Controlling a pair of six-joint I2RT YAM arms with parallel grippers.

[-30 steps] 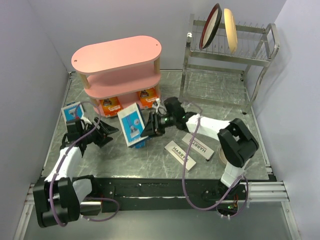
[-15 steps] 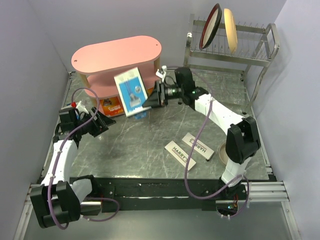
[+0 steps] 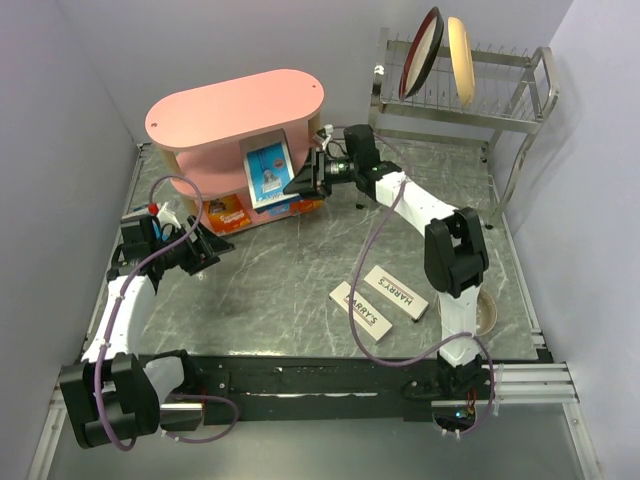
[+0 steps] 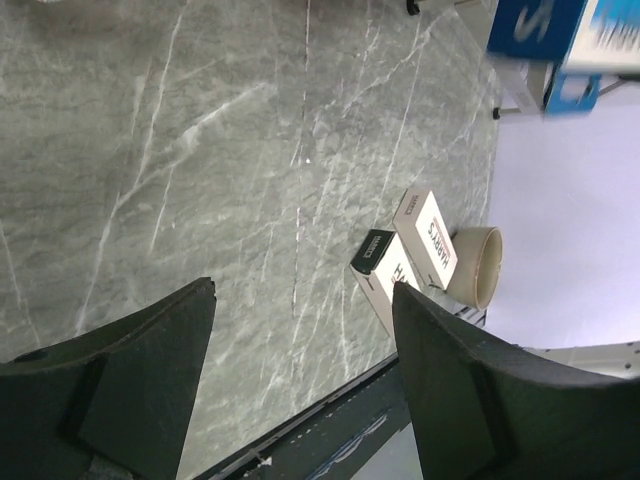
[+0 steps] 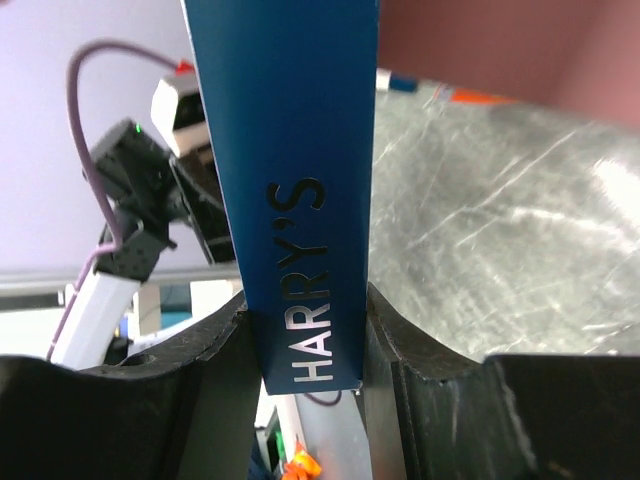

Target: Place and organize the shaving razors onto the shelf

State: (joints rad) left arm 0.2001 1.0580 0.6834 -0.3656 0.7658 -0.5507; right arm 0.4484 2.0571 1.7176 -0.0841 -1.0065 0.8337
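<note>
My right gripper (image 3: 303, 181) is shut on a blue-and-white razor pack (image 3: 268, 171), held upright against the front of the pink shelf (image 3: 235, 108) at its middle tier. In the right wrist view the pack's blue HARRY'S edge (image 5: 300, 190) sits clamped between the fingers (image 5: 215, 400). Two orange packs (image 3: 224, 213) (image 3: 302, 206) stand on the shelf's bottom tier. Two white HARRY'S boxes (image 3: 360, 309) (image 3: 396, 291) lie flat on the table; the left wrist view shows them too (image 4: 428, 236). My left gripper (image 3: 208, 249) hangs open and holds nothing, left of the table's middle.
A steel dish rack (image 3: 520, 120) with a dark plate (image 3: 420, 55) and a cream plate (image 3: 460, 58) stands at the back right. A cream cup (image 4: 476, 265) sits beside the white boxes near the right arm's base. Purple walls close in both sides.
The right arm has lifted the blue-and-white pack off the table's middle and carried it back to the shelf front. The left arm has risen a little, still open.
</note>
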